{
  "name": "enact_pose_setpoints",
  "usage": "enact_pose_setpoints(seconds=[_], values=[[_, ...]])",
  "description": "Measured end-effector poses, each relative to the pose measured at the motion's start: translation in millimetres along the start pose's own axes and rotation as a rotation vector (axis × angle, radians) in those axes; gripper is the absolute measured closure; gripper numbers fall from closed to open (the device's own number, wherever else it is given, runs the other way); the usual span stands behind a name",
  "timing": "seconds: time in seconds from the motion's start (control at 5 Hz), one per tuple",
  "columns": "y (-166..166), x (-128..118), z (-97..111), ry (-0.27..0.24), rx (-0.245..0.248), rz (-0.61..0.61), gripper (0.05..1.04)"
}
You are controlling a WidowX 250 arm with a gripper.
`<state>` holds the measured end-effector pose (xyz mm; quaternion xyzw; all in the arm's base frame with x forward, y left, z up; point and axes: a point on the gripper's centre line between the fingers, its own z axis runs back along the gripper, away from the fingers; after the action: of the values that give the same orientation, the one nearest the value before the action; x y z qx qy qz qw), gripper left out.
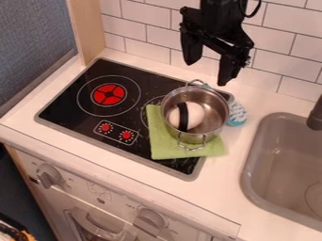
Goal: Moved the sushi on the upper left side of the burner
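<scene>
Inside the shiny metal pot (216, 112) at the cooktop's right side, sushi (197, 115): rounded, smooth-looking, off-white, black band across it. Pot round, two wire-loop handles, sits on creased green cloth (165, 145) over flat, glossy black cooktop (68, 109). Gripper (209, 71) hangs above the far side, fingers spread, grasping nothing.

The sushi (194, 116), a white rounded piece with one black band (off-centre, toward its left end), lies inside the metal pot (215, 109). The burner (63, 106), flat and black with a red disc (109, 94), sits in the tabletop (220, 188).
</scene>
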<state>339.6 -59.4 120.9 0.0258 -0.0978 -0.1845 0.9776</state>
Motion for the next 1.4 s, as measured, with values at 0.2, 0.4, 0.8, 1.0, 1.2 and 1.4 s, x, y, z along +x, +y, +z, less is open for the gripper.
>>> enact_pose_setpoints(seconds=[0.2, 0.4, 0.8, 1.0, 1.2, 1.4], values=[[-1.3, -4.0, -10.2, 0.033, -0.006, -0.006, 0.083], [2.7, -5.3, -13.2, 0.031, 0.002, -0.073, 0.083], [13.1, -10.1, -34.4, 0.025, 0.006, -0.123, 0.083], [19.1, -16.8, -53.9, 0.035, -0.007, -0.145, 0.083], [20.3, -18.5, -68.4, 0.004, -0.051, -0.161, 0.083], [21.5, -21.8, -80.5, 0.04, -0.024, -0.163, 0.134]])
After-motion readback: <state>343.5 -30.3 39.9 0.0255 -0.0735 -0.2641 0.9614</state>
